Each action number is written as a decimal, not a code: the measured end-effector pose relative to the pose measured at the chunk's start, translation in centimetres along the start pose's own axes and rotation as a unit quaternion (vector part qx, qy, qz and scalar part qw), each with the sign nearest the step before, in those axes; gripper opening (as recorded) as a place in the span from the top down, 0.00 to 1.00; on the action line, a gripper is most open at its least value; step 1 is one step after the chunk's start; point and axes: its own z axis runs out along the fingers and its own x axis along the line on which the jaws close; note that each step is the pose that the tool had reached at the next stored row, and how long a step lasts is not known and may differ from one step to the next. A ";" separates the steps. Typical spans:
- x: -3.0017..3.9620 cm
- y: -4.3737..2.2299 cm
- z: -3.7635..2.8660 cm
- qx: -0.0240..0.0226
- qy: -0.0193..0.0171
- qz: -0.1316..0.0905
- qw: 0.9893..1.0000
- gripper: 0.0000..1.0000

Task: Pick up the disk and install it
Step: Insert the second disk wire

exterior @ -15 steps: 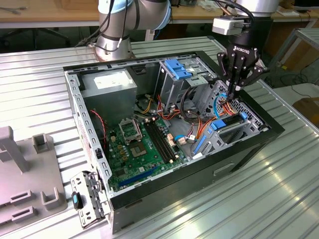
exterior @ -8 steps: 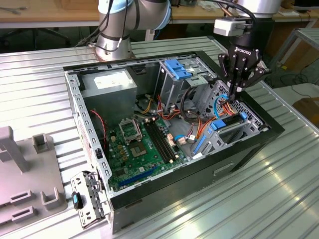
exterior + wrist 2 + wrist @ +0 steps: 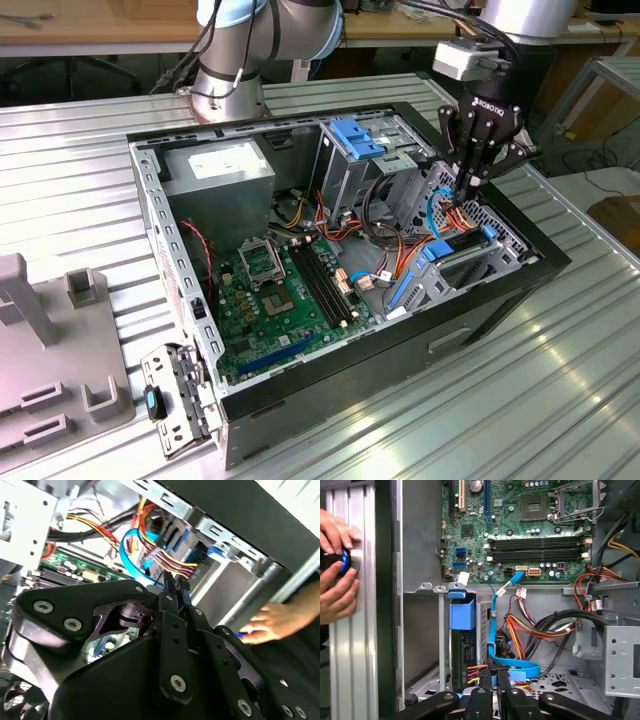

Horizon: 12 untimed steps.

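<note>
Exterior view: gripper point(image 3: 466, 193), fingers pinched shut on cable plug point(image 3: 458, 208), above installed disk point(image 3: 462, 243) at PC case point(image 3: 180, 290) edge.

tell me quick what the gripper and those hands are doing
gripper: fingers together, down among the cables, holding a cable plug.
person's hands: holding a dark, blue-ringed object outside the case.

computer case point(image 3: 500, 290): 1 | motherboard point(image 3: 275, 290): 1 | blue carriers point(image 3: 355, 137): 2 | person's hands point(image 3: 337, 575): 2
</note>
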 end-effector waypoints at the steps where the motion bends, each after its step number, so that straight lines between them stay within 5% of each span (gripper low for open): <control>1: 0.30 0.00 0.11 0.000 -0.003 0.000 1.000 0.84; 4: 2.58 0.01 0.91 0.000 -0.006 0.000 1.000 0.84; 6: 3.69 0.04 1.48 0.000 -0.019 0.000 1.000 0.84; 7: 3.71 0.06 1.50 0.000 -0.029 0.000 1.000 0.84; 9: 3.74 0.10 1.55 0.000 -0.043 -0.001 0.999 0.84; 10: 4.02 0.12 1.79 0.000 -0.047 -0.002 0.999 0.84; 12: 4.43 0.20 2.22 0.002 -0.048 -0.012 0.999 0.84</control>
